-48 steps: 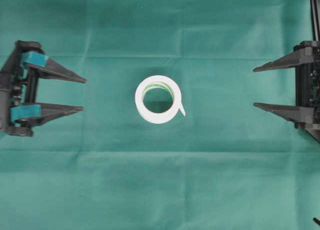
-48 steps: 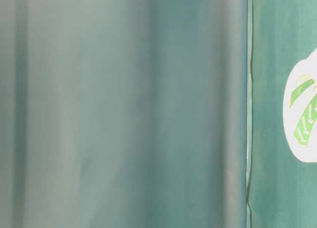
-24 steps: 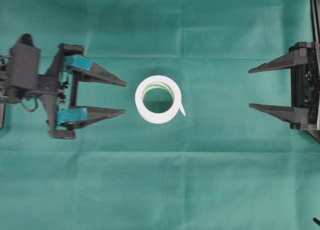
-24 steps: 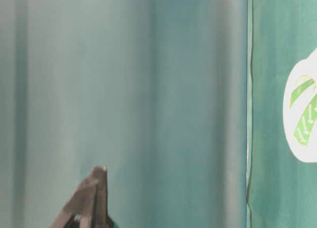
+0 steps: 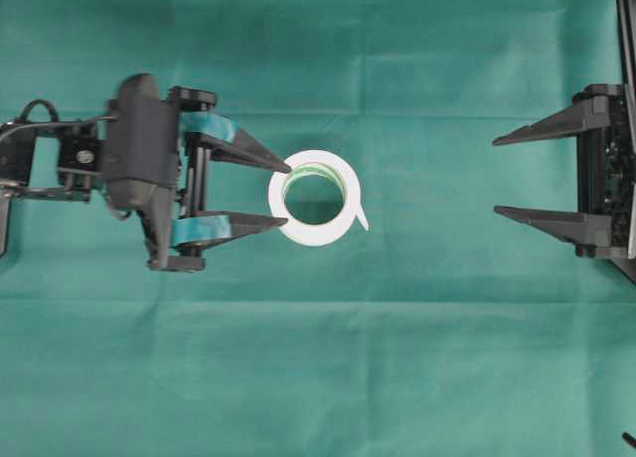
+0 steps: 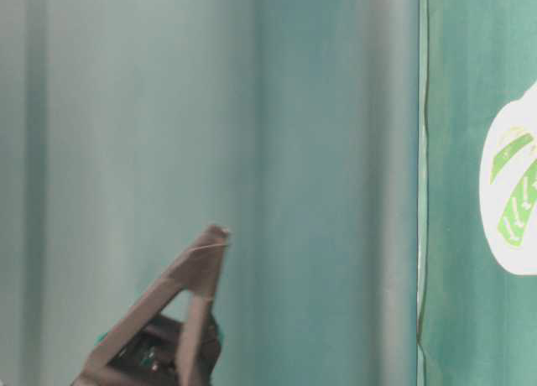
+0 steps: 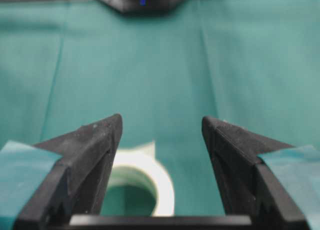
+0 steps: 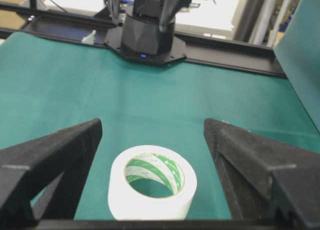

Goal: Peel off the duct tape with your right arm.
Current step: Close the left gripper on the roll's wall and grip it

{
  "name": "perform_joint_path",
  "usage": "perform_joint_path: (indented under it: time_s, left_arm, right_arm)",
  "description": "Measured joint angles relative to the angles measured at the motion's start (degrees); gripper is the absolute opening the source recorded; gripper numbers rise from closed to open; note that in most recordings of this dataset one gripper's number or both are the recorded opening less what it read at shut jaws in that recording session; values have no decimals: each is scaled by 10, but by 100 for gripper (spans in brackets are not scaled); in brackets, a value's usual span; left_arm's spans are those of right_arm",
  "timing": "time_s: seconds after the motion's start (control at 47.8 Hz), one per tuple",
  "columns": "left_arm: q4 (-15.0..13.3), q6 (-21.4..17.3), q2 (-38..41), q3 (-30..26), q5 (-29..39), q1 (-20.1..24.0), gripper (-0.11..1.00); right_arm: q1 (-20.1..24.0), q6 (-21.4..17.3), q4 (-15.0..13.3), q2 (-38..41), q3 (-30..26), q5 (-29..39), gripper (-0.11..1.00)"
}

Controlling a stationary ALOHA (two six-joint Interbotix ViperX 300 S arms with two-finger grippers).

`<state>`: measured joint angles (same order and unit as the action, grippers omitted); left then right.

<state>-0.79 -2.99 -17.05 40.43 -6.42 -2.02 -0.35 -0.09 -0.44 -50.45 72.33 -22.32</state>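
Overhead view showed the duct tape point(image 5: 316, 198) lying flat mid-worktop point(image 5: 318, 378) on green cloth, loose strip end toward the right arm point(image 5: 606, 184). Left pincer point(image 5: 281, 193) stood wide, teal-patched fingertips at the roll's left rim; contact unclear. Right pincer point(image 5: 501, 175) stood wide, empty, well apart from the roll.

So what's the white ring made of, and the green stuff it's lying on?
The duct tape looks like smooth, matte white paper or plastic film wound in layers; its core is green-and-white printed, probably cardboard. A loose strip end sticks out. The green cloth seems a thin matte fabric: fold creases run across it.
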Motion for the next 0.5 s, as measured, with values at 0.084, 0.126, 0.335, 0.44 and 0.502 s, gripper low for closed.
perform_joint_path:
  time_s: [0.084, 0.126, 0.335, 0.44, 0.502]
  left_arm:
    - [0, -4, 14, -25, 69, 3, 68]
    - [0, -4, 21, -36, 98, 4, 68]
    - [0, -34, 65, -86, 224, 8, 68]
    - [0, -43, 83, -101, 259, 10, 68]
    - [0, -43, 92, -109, 277, 12, 68]
  right_arm:
    - [0, 0, 1, 0, 0, 1, 65]
    - [0, 0, 0, 0, 0, 0, 65]
    - [0, -1, 0, 0, -1, 0, 65]
    - [0, -4, 0, 1, -2, -4, 65]
    - [0, -7, 0, 3, -2, -6, 65]
